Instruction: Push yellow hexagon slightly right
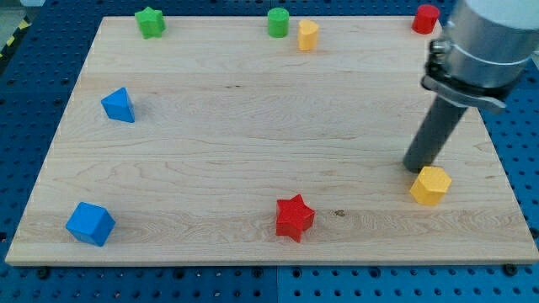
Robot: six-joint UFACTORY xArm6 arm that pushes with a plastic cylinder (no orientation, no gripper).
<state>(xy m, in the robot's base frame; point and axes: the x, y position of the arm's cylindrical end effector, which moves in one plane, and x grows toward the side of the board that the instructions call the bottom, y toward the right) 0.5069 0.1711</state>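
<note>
Your rod's tip (pixel 417 167) at the yellow hexagon block (pixel 430 184)

You see the hexagon near the pale wooden board's (pixel 253 126) right edge, low in the view, tip touching or just beside its upper left. No jaws here: a bare rod. A red star block (pixel 294 217) lies well left.

My tip (pixel 417 167) rests on the wooden surface (pixel 253 135) near the view's right, just above and left of the yellow hexagon (pixel 430 185), very close to it or touching. Along the view's top lie a green star (pixel 150 22), a green cylinder (pixel 278 22), a second yellow block (pixel 307 35) just right of it, and a red cylinder (pixel 426 18). A blue triangular block (pixel 119 105) sits at the left, a blue cube (pixel 90 223) at the bottom left, and a red star (pixel 294 217) at the bottom centre.
</note>
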